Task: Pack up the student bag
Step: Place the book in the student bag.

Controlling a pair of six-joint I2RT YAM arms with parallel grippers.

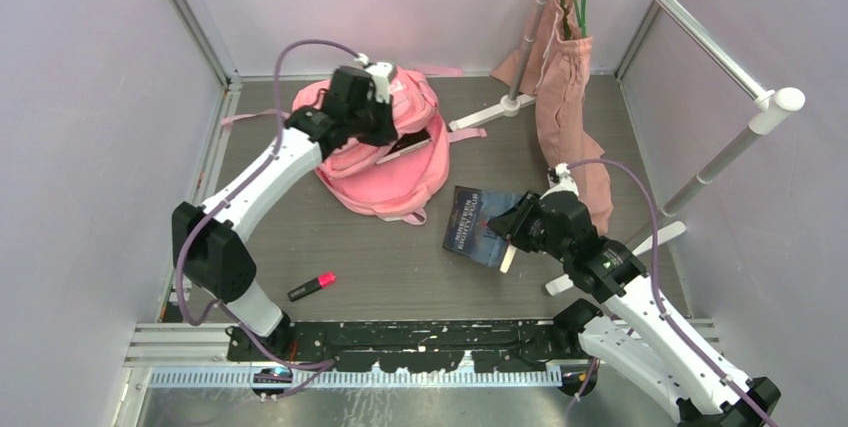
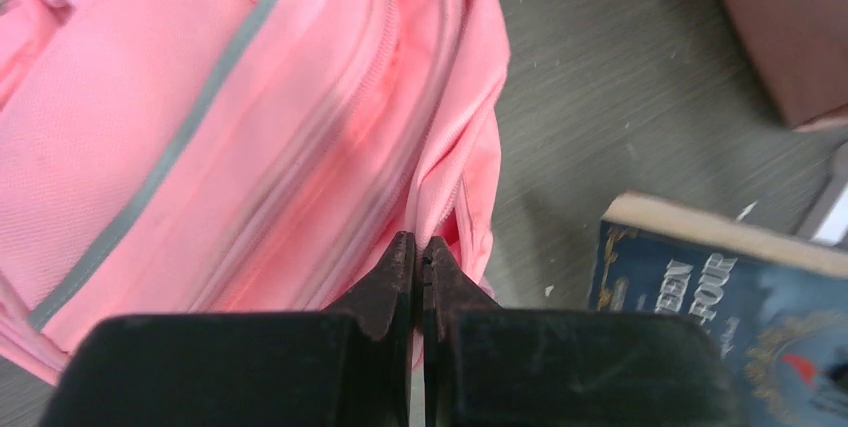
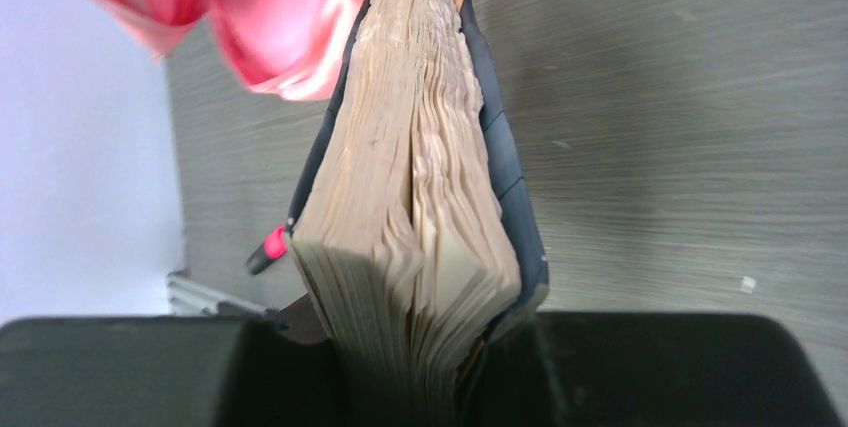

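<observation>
The student bag lies flat at the back middle of the table, bright pink with a grey stripe. My left gripper is over its upper part, and its tips are shut together on the bag's zip seam, pink cloth showing in the slit between them. A thick book with a dark blue cover sits right of the bag. My right gripper is shut on its near edge, the yellowed pages standing up between the fingers.
A black marker with a red cap lies on the table near the left arm's base. A dusty-pink cloth sack hangs from a green hanger on a white rack at the back right, its foot beside the bag.
</observation>
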